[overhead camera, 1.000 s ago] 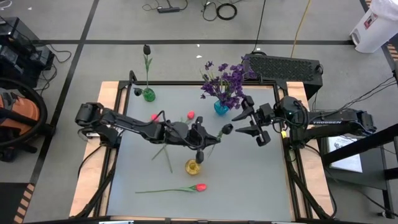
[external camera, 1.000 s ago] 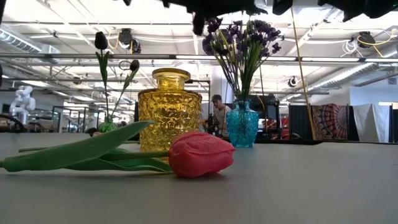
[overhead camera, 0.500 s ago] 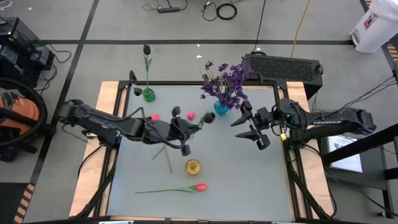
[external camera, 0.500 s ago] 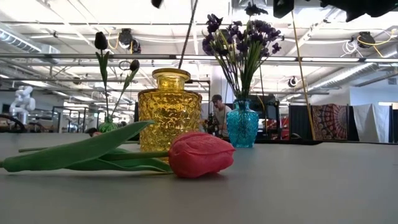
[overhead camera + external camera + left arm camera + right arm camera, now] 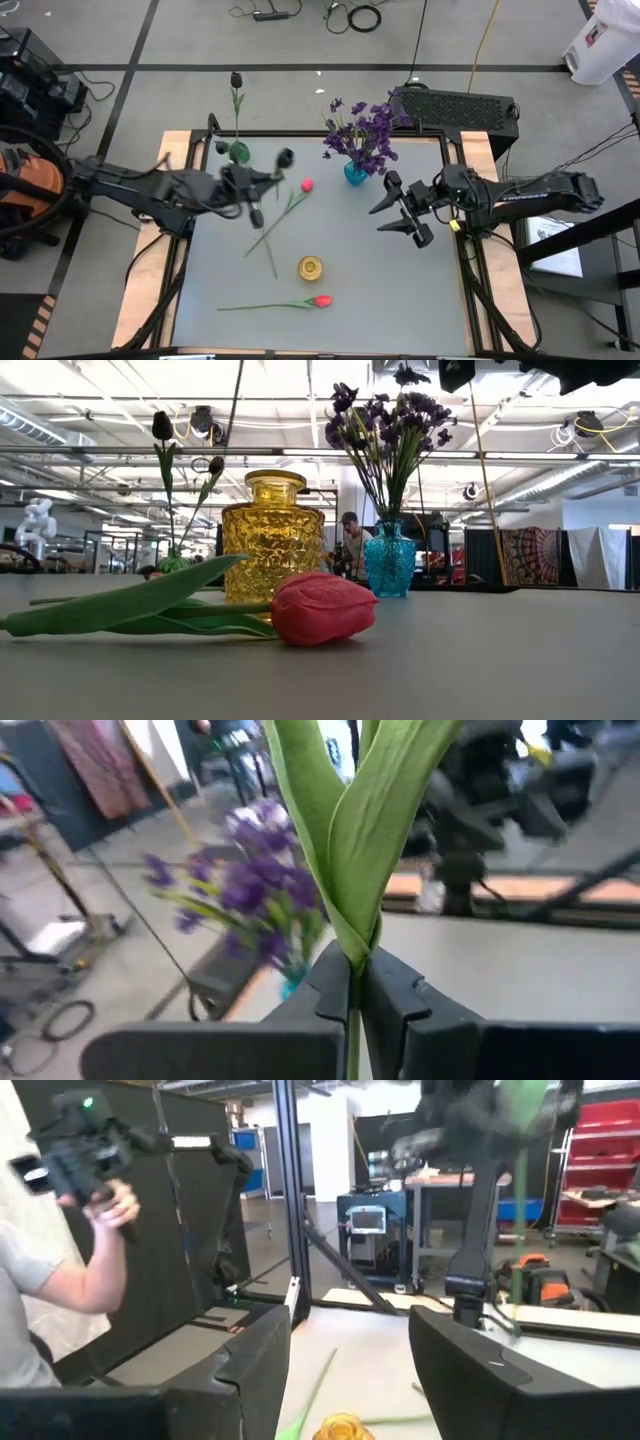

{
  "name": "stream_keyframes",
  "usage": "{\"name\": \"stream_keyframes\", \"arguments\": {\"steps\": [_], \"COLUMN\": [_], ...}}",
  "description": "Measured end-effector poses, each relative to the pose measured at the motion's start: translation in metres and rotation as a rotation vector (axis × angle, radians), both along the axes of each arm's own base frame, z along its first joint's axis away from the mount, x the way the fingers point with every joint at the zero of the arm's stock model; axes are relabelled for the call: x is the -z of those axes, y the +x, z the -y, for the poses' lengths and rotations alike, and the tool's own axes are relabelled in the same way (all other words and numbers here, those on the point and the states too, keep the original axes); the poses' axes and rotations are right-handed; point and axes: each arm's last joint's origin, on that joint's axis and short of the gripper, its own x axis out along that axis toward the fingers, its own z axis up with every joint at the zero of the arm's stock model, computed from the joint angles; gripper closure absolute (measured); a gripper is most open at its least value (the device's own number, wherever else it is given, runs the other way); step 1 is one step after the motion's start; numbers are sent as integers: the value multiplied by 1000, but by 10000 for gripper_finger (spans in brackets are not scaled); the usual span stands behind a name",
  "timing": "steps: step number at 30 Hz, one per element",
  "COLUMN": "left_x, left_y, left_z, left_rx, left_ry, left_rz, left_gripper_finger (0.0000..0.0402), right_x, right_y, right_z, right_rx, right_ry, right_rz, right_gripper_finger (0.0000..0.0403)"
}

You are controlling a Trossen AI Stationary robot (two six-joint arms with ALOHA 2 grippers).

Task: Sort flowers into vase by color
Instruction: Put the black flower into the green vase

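Note:
My left gripper (image 5: 262, 183) is shut on a near-black tulip (image 5: 285, 157), raised over the table's far left part, close to the green vase (image 5: 238, 152). That vase holds two dark tulips (image 5: 236, 78). Purple flowers (image 5: 362, 130) stand in the blue vase (image 5: 355, 173). The yellow vase (image 5: 310, 267) stands near the middle. One red-pink tulip (image 5: 306, 185) lies flat on its stem and leaves, and another (image 5: 320, 300) lies near the front edge. My right gripper (image 5: 398, 208) waits open at the right. My left gripper pinches the tulip's green stem (image 5: 354, 1020) between its two fingers, just below where the leaves (image 5: 350, 830) join it. The fingers reach in roughly level from the table's left and lie across the stem. The flower is lifted clear of the table, and its lower stem (image 5: 234, 410) hangs down.
Black frame rails (image 5: 300, 134) border the grey table. A black box (image 5: 455, 108) sits behind the far right corner. In the room beyond, a person's hand (image 5: 110, 1205) holds a dark device. Free table surface lies between the yellow vase and my right gripper.
My left gripper has risen and swung toward the table's left and far edges, toward the green vase, rolling as it went. It stays shut on the dark tulip, which has travelled with it from beside my right gripper.

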Motion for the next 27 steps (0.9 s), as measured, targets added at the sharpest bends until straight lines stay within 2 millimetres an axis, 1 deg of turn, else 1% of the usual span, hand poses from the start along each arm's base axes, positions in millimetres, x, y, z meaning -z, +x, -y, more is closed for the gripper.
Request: {"name": "stream_keyframes", "arguments": {"steps": [5, 10, 14, 21, 27], "left_x": [-19, -33, -43, -51, -55], "left_y": [-37, -79, -108, -152, -189], "left_z": [-11, -26, -37, -51, -57], "left_rx": [-84, -133, -170, -247, -296], "left_ry": [32, 52, 98, 196, 257], "left_rz": [54, 106, 156, 191, 251], "left_gripper_finger": [386, 386, 385, 385, 385], "right_x": [4, 9, 12, 20, 28], "right_y": [3, 6, 9, 16, 23], "right_z": [-4, -9, -12, -18, -21], "right_rx": [-20, -42, -54, -76, -90], "right_ry": [1, 0, 0, -2, -4], "right_rz": [-34, -55, -71, -111, -152], "right_gripper_finger": [206, 206, 206, 206, 206]}}
